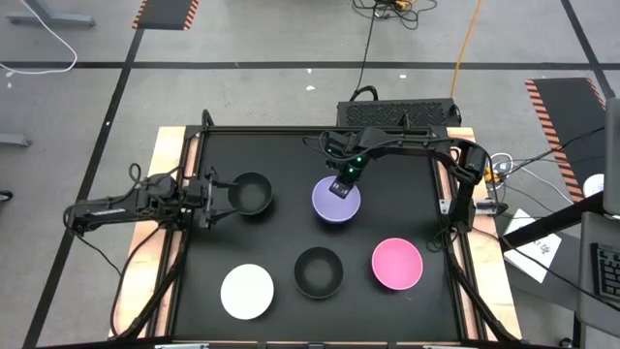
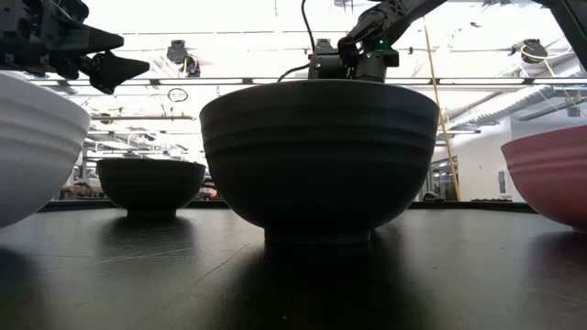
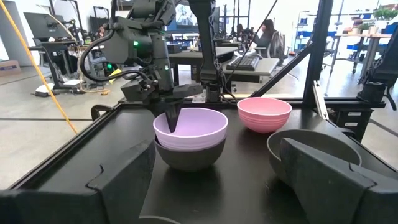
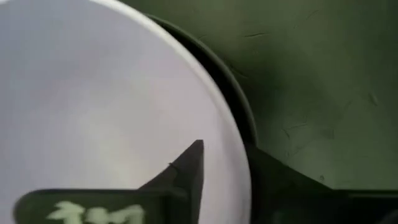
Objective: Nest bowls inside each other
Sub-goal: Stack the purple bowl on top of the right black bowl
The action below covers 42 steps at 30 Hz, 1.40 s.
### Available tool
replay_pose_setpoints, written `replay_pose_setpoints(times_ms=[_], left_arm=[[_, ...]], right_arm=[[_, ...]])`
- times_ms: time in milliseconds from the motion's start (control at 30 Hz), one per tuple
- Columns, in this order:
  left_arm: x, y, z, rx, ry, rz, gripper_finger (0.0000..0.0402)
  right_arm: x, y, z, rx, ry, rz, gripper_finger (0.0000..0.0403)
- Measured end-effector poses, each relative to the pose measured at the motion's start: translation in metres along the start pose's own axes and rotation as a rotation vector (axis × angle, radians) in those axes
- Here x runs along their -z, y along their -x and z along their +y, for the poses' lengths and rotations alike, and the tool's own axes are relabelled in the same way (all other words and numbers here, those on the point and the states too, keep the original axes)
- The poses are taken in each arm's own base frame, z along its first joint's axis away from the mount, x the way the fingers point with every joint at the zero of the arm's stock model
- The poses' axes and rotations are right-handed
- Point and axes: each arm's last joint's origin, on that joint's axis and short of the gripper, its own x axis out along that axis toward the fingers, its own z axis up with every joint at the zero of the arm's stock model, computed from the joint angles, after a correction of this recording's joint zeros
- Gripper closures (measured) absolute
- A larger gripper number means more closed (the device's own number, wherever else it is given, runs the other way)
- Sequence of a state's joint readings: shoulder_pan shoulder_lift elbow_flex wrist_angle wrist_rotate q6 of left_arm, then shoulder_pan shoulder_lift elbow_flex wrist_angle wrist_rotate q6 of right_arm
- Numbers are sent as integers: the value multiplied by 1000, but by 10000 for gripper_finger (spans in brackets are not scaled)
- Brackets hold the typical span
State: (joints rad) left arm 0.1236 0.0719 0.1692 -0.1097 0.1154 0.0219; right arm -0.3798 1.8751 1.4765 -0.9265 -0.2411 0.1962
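A black desk [image 1: 291,174] stands on a grey floor marked with dark lines. From above, the right claw [image 1: 341,187] sits over the lavender bowl [image 1: 336,204] at the desk's middle. The left claw [image 1: 215,194], spread wide, is just beside a black bowl [image 1: 252,193] left of the lavender one. A white bowl [image 1: 247,291], another black bowl [image 1: 319,271] and a pink bowl [image 1: 397,264] lie in a row nearer the front edge; all look empty.

At desk level that front black bowl [image 2: 319,156] fills the middle and hides the lavender one.

The left wrist view shows the lavender bowl [image 3: 190,127] nested in a dark bowl [image 3: 189,155], one right finger [image 3: 171,118] inside its rim.

In the right wrist view one finger [image 4: 180,171] sits inside the lavender rim [image 4: 211,124], the other outside.
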Motion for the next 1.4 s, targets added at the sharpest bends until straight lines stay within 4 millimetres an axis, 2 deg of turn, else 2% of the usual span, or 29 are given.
replay_pose_setpoints(times_ms=[233,433,600,800,1167,1400], left_arm=[[0,0,0,0,1,0,52],[0,0,0,-1,1,0,53],[0,0,0,0,1,1,52],[1,0,0,-1,2,9,53],[2,0,0,0,3,22,52],[2,0,0,-3,-4,22,52]], right_arm=[[-2,1,1,-9,-3,-27,250],[-11,12,6,-19,10,-78,221],[-16,20,9,-25,29,-111,216],[-17,21,9,-20,35,-113,216],[-22,25,-8,-3,23,-148,216],[-26,27,-12,43,64,-196,216]])
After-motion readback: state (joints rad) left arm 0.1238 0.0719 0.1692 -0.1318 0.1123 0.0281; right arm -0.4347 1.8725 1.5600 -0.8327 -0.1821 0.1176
